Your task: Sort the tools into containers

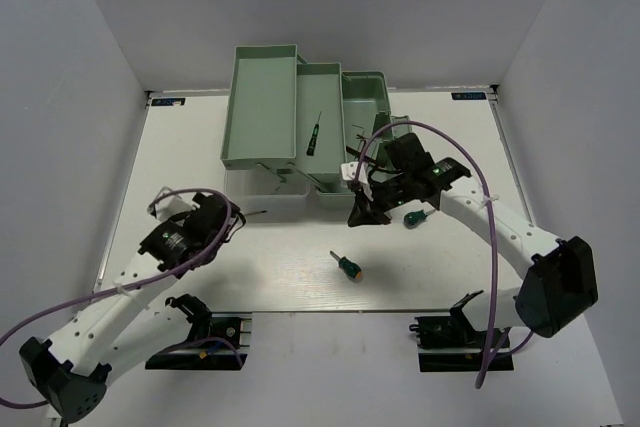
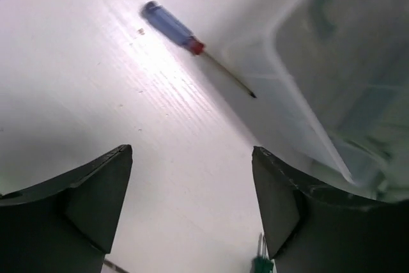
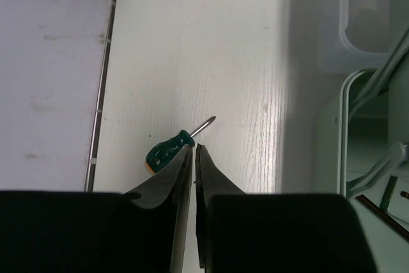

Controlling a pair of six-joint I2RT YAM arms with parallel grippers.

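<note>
The pale green toolbox (image 1: 262,107) stands open at the back, with its trays fanned out and a thin dark screwdriver (image 1: 313,133) in the middle tray. A blue-handled screwdriver (image 2: 172,28) lies on the table beside the clear bin (image 2: 332,81). My left gripper (image 2: 192,158) is open and empty, hovering short of it. A stubby green-handled screwdriver (image 3: 167,151) lies on the table, also in the top view (image 1: 349,266). My right gripper (image 3: 193,148) is shut and empty above it, beside the handle. A second green-handled screwdriver (image 1: 413,217) lies under the right arm.
The clear bin stands in front of the toolbox. The toolbox's metal hinge arms (image 3: 377,81) and green wall (image 3: 348,132) are close on the right of my right gripper. The table's edge rail (image 3: 102,94) runs along the left.
</note>
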